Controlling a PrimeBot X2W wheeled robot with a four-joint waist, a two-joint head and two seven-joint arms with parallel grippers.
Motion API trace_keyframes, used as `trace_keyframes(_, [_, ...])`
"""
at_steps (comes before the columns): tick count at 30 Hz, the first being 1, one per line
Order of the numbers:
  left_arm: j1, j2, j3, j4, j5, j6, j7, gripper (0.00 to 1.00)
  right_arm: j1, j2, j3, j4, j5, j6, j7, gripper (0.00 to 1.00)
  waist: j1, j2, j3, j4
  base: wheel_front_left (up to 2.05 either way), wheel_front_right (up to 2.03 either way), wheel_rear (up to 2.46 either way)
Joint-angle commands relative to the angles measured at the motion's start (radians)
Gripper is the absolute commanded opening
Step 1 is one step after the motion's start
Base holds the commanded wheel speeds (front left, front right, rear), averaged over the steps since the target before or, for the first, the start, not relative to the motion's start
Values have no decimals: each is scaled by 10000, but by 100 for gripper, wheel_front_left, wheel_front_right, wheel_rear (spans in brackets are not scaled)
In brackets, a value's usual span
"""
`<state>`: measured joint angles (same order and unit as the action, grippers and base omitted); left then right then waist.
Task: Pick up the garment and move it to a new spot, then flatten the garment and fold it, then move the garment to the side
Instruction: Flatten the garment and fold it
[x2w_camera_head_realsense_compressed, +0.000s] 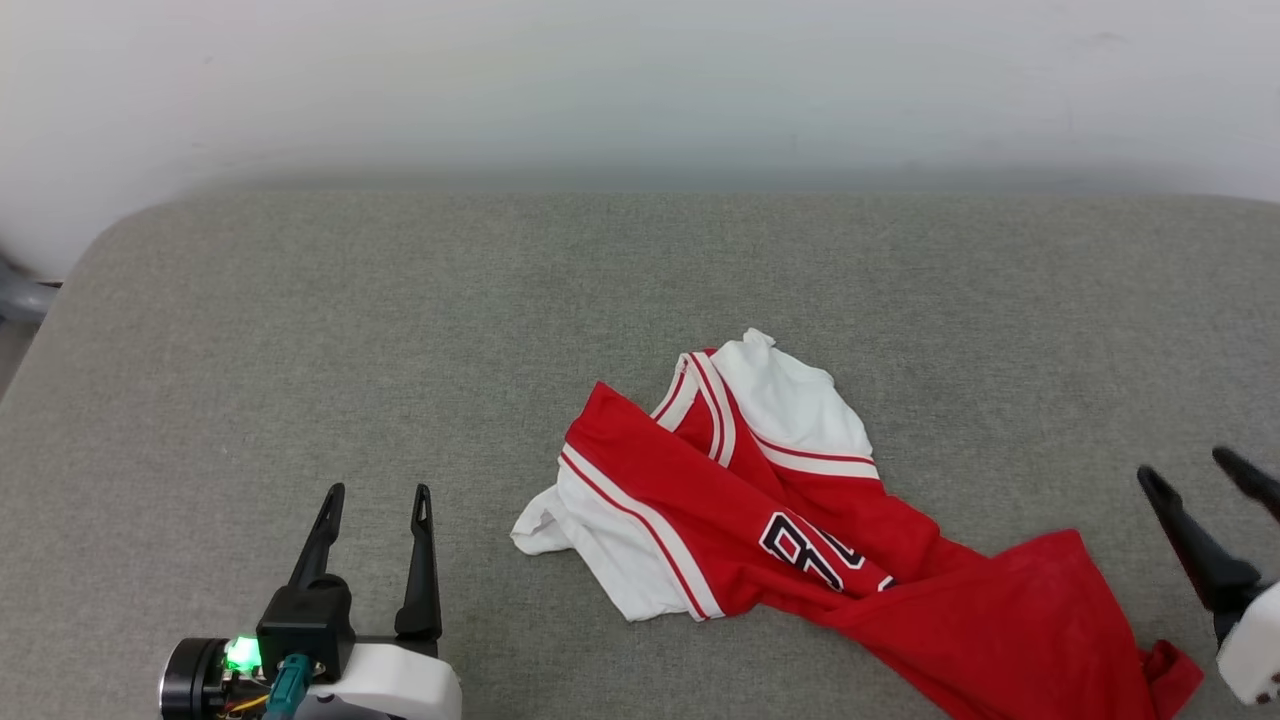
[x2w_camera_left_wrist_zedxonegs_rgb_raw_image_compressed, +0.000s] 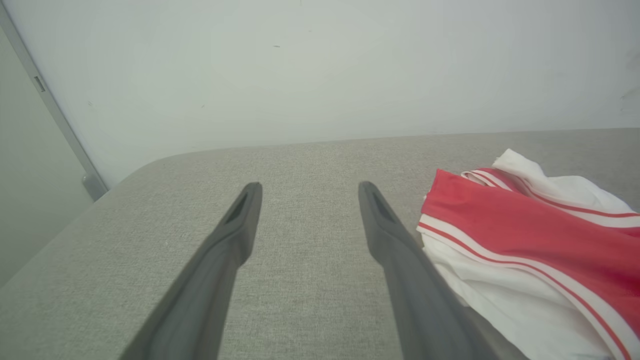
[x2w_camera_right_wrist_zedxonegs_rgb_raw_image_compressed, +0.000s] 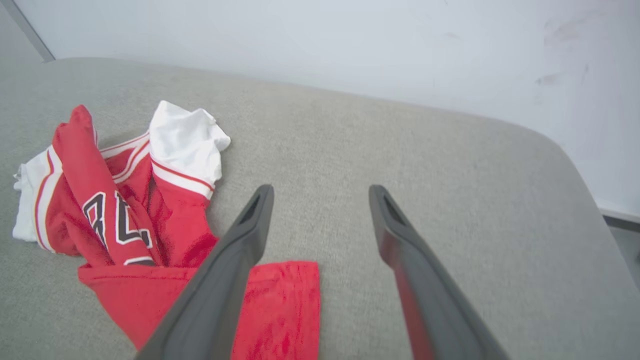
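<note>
– So, where does the garment lie in the head view?
– The garment lies crumpled on the grey padded surface between the arms. Its long axis slants from the middle towards the lower right. The right gripper is nearer, by the red hem. The left gripper is near the white sleeve. Both pairs of fingers are spread wide and empty. The hem is cut off at the bottom edge.
– And the left wrist view?
– The garment sits just right of the spread fingers.
– Finally, the right wrist view?
– The garment lies to the left. Its hem passes behind one finger, contact unclear. The lettering is folded and partly hidden.
</note>
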<state>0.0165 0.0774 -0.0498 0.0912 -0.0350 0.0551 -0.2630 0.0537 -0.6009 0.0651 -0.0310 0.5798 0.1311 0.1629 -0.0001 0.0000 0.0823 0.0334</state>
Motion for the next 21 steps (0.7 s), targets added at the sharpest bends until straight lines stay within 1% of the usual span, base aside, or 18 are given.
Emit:
trace_keyframes(1, [-66,-39,-19,-61,85,-28,-25,100,-673,-129,-37,-386,-133,-7,50,100,1,0,117,131,0,0,0])
trace_keyframes(4, [-229,-61,-88,-109,123,-60,-25,100,-1668,-394,302,-740,-426,-7,307,100,1,0,332,315,0,0,0])
trace_keyframes(8, [-420,-90,-208,-152,123,-73,-25,100,-3235,-738,1343,-976,-485,-8,981,100,1,0,724,554,0,0,0])
trace_keyframes(9, [-420,-90,-208,-152,123,-73,-25,100,-3235,-738,1343,-976,-485,-8,981,100,1,0,724,554,0,0,0])
trace_keyframes(10, [-496,-103,-251,-160,119,-91,-25,100,-3680,-823,1702,-929,-490,-8,1171,100,1,0,831,625,0,0,0])
trace_keyframes(16, [-930,-150,-460,-99,75,-123,-25,100,-6200,-1238,4002,-134,-290,-10,2383,100,1,0,1352,1026,0,0,0])
trace_keyframes(21, [-1213,-191,-610,-126,62,-127,-25,100,-7873,-1171,5871,1137,420,-10,3819,100,1,0,1706,1311,0,0,0])
